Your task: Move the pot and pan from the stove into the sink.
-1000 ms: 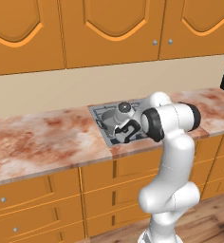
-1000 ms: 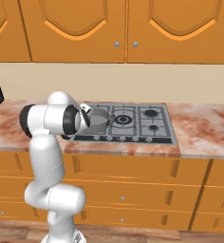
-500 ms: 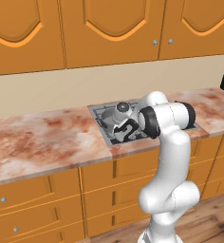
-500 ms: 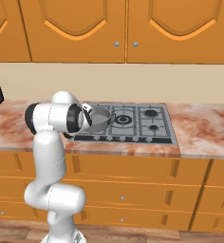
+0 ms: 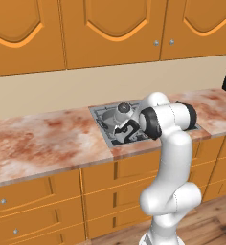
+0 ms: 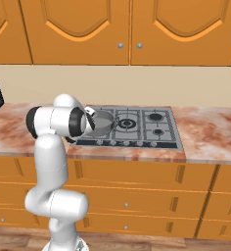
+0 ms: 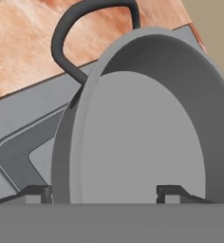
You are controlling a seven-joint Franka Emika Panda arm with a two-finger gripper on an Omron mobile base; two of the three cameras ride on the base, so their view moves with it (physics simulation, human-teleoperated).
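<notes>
Changes since the earlier pictures:

- Arm: elbow and forearm have shifted a little further toward the stove (image 6: 132,126) in both base views; in the left base view the dark wrist joint now sits slightly higher and further left than before.
- Gripper (image 5: 126,128): has moved in lower over the pot (image 6: 101,123) on the near left burner, closer to it than a second ago.
- Jaws: were at their widest a moment ago and have since begun to narrow; in the hand view one fingertip (image 7: 38,192) stands outside the pot wall and the other (image 7: 173,192) inside it, the rim between them.
</notes>
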